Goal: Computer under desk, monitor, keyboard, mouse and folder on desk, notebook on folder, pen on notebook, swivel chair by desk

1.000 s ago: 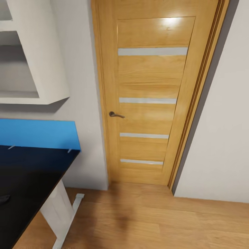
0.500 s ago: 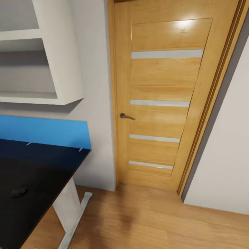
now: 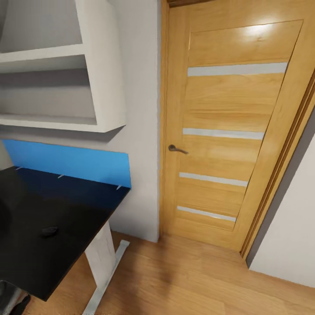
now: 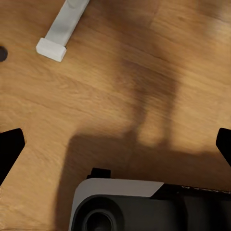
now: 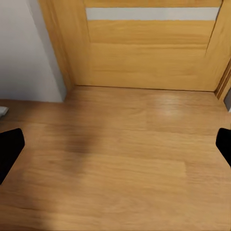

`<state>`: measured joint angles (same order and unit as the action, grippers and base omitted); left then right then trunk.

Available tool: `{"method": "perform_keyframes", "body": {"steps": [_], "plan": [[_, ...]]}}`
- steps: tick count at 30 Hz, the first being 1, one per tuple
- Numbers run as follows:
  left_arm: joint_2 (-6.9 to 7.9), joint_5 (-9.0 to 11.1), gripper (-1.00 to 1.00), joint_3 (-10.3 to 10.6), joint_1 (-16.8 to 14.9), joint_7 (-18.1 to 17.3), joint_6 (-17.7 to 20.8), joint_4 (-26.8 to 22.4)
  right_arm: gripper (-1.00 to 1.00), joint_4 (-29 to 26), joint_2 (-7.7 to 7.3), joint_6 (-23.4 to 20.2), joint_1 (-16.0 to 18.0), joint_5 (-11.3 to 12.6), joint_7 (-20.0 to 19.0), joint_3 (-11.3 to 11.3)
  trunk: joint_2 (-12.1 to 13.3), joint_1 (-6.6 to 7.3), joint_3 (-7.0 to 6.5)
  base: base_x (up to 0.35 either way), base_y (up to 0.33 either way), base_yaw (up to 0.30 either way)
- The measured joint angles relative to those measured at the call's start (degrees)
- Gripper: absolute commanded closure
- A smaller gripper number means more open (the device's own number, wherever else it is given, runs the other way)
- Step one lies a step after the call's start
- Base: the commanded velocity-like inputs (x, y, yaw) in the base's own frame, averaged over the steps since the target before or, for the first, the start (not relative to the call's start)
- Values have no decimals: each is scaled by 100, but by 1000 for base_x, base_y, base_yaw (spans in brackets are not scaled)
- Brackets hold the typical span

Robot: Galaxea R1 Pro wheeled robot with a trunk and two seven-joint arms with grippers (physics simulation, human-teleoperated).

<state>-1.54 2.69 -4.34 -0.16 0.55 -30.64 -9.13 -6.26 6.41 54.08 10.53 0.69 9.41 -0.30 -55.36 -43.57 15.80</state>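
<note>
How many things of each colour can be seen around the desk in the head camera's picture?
Black: 2, the desk and the mouse lying on it.
Blue: 1, the wall panel behind the desk.
White: 2, the wall shelf and the desk's leg frame.
Wood-coloured: 2, the door and the floor.
Total: 7.

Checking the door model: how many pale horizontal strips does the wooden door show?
4, stacked down the door: top strip, second above the handle, third, lowest.

The black desk [image 3: 65, 210] bears a small dark mouse [image 3: 49, 231] near the middle of its top.
</note>
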Motion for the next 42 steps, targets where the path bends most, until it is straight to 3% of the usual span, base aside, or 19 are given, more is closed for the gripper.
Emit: {"method": "perform_keyframes", "body": {"steps": [19, 42], "plan": [[0, 0, -100, 0, 0, 0, 3, 0, -100, 130, 6, -45, 3, 4, -94, 12, 0, 0, -13, 0, 0, 86], [0, 0, -100, 0, 0, 0, 6, 0, -100, 158, -16, -45, 5, -4, -97, 10, 0, 0, -13, 0, 0, 269]]}}
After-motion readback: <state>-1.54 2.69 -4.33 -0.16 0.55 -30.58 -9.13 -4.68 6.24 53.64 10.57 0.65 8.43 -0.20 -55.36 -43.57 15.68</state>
